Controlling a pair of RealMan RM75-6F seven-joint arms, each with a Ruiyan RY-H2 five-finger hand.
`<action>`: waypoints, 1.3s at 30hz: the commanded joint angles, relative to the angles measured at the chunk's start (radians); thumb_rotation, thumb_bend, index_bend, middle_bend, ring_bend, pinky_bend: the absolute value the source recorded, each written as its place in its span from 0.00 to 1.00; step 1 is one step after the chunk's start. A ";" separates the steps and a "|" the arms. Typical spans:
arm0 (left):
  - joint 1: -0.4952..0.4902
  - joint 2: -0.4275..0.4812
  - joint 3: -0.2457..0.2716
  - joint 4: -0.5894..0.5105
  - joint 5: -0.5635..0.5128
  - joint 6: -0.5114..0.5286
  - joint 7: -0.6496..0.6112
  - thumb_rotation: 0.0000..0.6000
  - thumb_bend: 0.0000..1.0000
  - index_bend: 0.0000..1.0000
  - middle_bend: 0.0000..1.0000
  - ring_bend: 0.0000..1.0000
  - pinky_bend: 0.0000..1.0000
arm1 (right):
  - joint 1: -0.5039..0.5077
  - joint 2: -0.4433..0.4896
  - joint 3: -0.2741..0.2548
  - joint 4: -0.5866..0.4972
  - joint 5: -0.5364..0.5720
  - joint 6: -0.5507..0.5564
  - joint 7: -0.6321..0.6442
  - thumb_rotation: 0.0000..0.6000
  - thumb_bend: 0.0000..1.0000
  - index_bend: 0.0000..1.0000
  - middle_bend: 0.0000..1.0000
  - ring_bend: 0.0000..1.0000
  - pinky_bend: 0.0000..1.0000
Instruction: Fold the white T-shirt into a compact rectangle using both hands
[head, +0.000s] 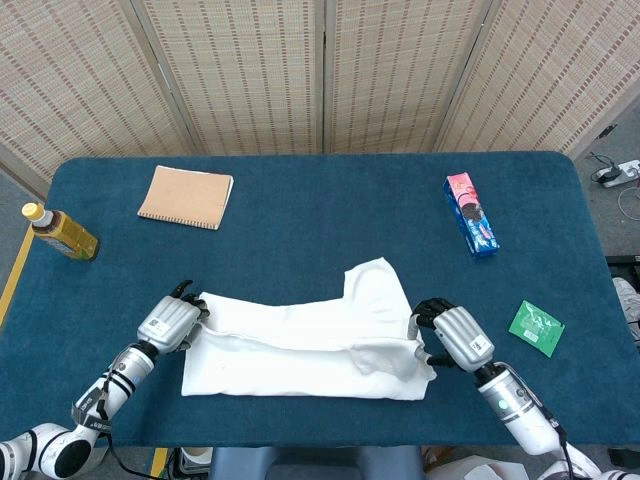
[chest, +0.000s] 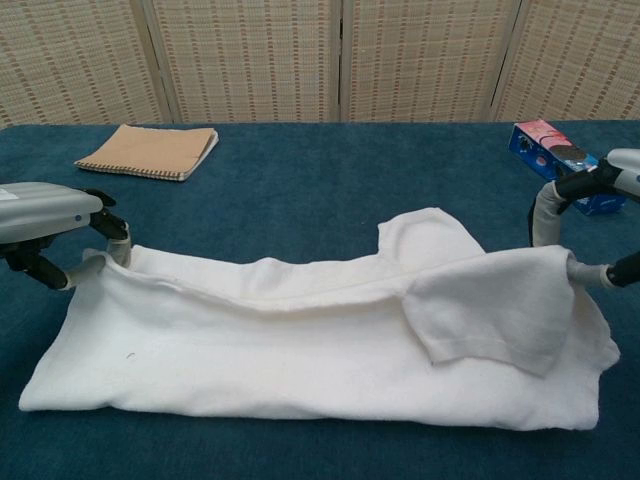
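Observation:
The white T-shirt (head: 300, 348) lies lengthwise along the table's near side, its near half folded over the far half, with one sleeve (head: 375, 285) sticking out toward the back. In the chest view the T-shirt (chest: 300, 360) has its folded edge running from hand to hand, low over the cloth. My left hand (head: 170, 322) pinches that edge at the shirt's left end, and the same hand (chest: 50, 225) shows with cloth between thumb and finger. My right hand (head: 452, 336) pinches the right end; in the chest view this hand (chest: 590, 215) holds the flap beside a turned-over sleeve.
A tan spiral notebook (head: 186, 196) lies at the back left, and a bottle (head: 62, 232) lies near the left edge. A blue and pink snack box (head: 470, 214) sits at the right rear. A green packet (head: 536, 327) lies right of my right hand.

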 joint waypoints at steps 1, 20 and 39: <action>-0.011 -0.006 -0.003 0.008 -0.016 -0.005 0.004 1.00 0.61 0.71 0.35 0.25 0.03 | 0.005 -0.011 0.009 0.011 0.007 -0.002 -0.013 1.00 0.52 0.85 0.47 0.28 0.26; -0.066 -0.060 -0.002 0.085 -0.083 -0.024 0.018 1.00 0.60 0.69 0.34 0.25 0.03 | 0.017 -0.043 0.032 0.034 0.044 -0.016 -0.061 1.00 0.52 0.85 0.47 0.28 0.26; -0.096 -0.130 -0.014 0.179 -0.115 0.005 0.018 1.00 0.59 0.67 0.33 0.25 0.03 | 0.019 -0.033 0.044 0.023 0.047 0.003 -0.080 1.00 0.52 0.85 0.47 0.28 0.26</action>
